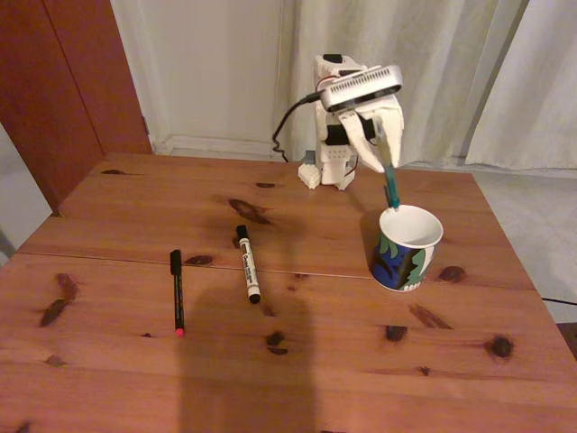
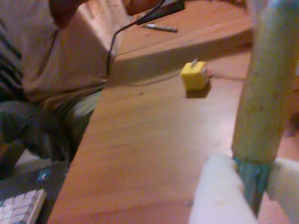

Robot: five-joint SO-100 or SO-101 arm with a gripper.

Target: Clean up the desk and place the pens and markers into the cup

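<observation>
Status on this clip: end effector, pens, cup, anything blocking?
End effector shut on green pen, tip at cup rim. Black pen and white marker lie on desk. Nothing blocking.

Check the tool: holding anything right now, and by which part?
Yes. The tool is shut on the green pen, gripping it near its middle; the lower end hangs at the rim of the cup.

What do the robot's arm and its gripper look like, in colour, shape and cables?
In the fixed view the arm is made of white plastic parts with black motor blocks between them, on a white base. A black cable loops from its upper part down behind it. A flat, rounded light grey box sits on top. The gripper has two white, tapered fingers, which look cream and blurred in the wrist view.
</observation>
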